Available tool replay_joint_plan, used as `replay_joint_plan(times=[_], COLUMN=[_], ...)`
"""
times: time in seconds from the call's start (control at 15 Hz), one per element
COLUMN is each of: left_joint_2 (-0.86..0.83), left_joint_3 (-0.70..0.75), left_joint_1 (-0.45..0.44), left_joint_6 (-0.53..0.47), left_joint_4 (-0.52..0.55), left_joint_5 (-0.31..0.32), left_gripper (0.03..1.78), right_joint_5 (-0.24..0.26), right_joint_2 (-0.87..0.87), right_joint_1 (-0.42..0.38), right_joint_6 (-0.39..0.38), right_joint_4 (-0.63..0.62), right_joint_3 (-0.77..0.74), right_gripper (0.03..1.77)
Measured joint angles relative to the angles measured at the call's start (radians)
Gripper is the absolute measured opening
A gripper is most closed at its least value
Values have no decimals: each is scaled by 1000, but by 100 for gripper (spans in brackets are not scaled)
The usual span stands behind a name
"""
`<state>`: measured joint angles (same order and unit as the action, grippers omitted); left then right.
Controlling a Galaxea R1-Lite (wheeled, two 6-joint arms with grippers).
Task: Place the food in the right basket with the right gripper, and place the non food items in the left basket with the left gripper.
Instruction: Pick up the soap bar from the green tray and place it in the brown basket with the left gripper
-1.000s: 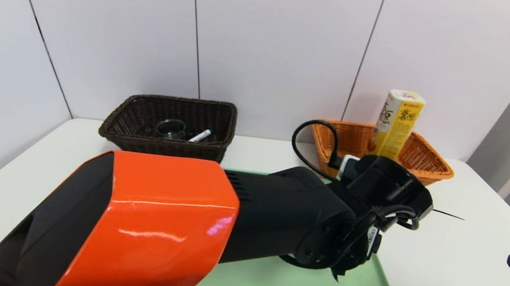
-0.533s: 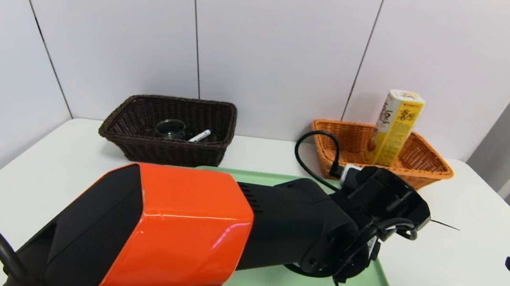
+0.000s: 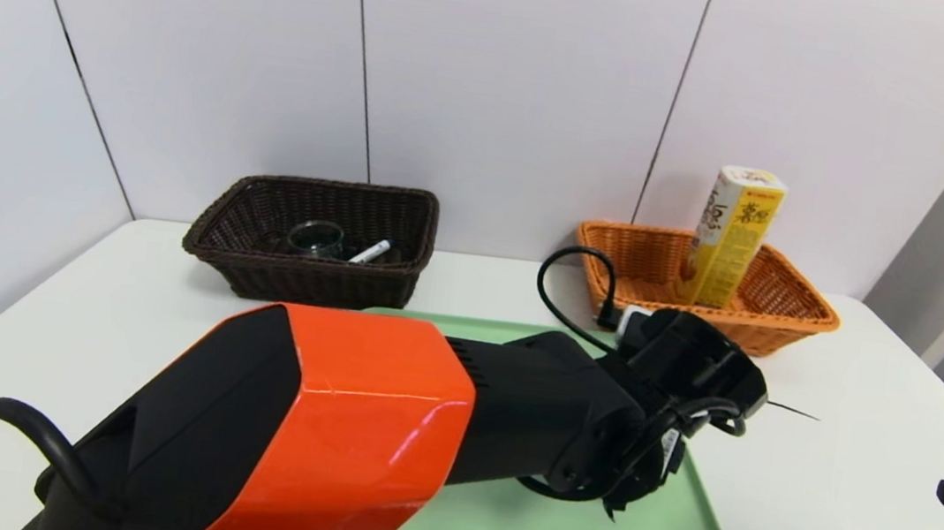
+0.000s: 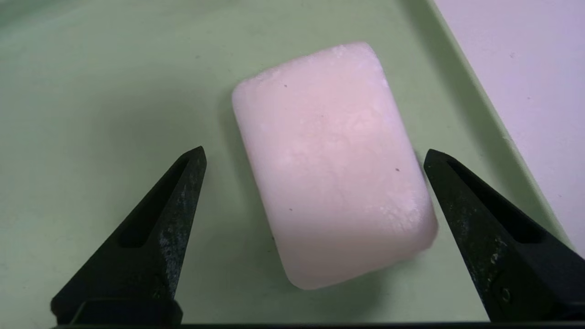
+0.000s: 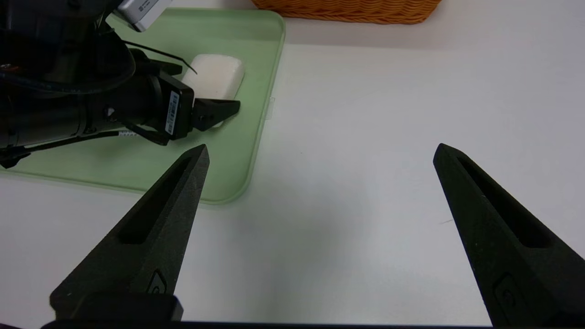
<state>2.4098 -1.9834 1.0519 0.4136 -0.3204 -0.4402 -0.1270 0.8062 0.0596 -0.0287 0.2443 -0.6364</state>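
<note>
The white sponge-like block [image 4: 329,160] lies on the green tray [image 4: 91,91] near its right rim. My left gripper [image 4: 315,152] hangs open just above it, one finger on each long side, not touching. My left arm hides the block in the head view; the right wrist view shows the block [image 5: 212,75]. The glass cup [image 3: 316,238] and the marker [image 3: 370,251] lie in the dark brown left basket [image 3: 259,263]. The yellow snack box [image 3: 728,241] stands in the orange right basket [image 3: 787,305]. My right gripper [image 5: 322,147] is open and empty over the table, right of the tray.
The left arm's orange and black body [image 3: 329,427] covers most of the green tray [image 3: 496,526]. Both baskets stand against the white back wall. Bare white table [image 5: 365,137] lies between the tray and my right gripper.
My left arm's wrist has come down toward the tray and shifted a little to the left. The right gripper and the items in both baskets have not moved.
</note>
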Motion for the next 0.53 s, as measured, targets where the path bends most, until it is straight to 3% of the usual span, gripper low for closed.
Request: replay_joint_plan(times=[0.53], left_joint_2=[13], left_joint_3=[0], left_joint_1=[-17], left_joint_6=[-21], left_joint_4=[42], left_joint_5=[0], left_gripper=[169], right_joint_5=[0], right_joint_2=[0], right_joint_1=[0], right_joint_6=[0], right_joint_4=[0], right_joint_3=[1], right_gripper=[169])
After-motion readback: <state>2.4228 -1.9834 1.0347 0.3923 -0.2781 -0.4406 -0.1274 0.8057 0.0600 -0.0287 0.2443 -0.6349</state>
